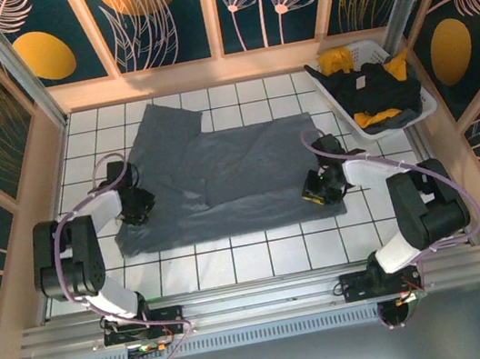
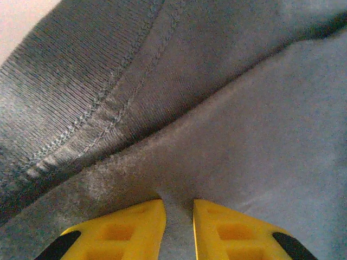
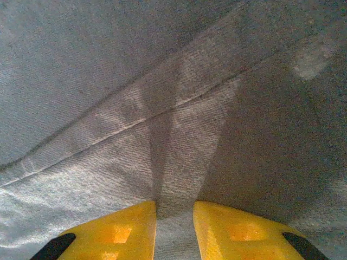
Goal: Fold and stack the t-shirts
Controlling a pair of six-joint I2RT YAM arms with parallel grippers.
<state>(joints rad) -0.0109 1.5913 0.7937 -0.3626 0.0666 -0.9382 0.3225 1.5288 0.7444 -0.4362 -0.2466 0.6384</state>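
A slate grey-blue t-shirt (image 1: 220, 169) lies spread over the white tiled floor, partly folded, with one flap angled toward the back left. My left gripper (image 1: 137, 206) rests on its left side and is part open, with the grey cloth (image 2: 179, 227) between the yellow fingers (image 2: 130, 230). My right gripper (image 1: 318, 189) sits near the shirt's right front corner and is part open over the same cloth (image 3: 174, 233). A ribbed collar band (image 2: 59, 108) fills the upper left of the left wrist view. Black t-shirts (image 1: 377, 87) and mustard yellow t-shirts (image 1: 338, 60) lie in the basket.
A white plastic basket (image 1: 425, 102) stands at the back right corner. Wooden-framed patterned walls (image 1: 44, 166) close in the tiled floor (image 1: 262, 254) on three sides. A metal rail (image 1: 260, 300) runs along the near edge by the arm bases.
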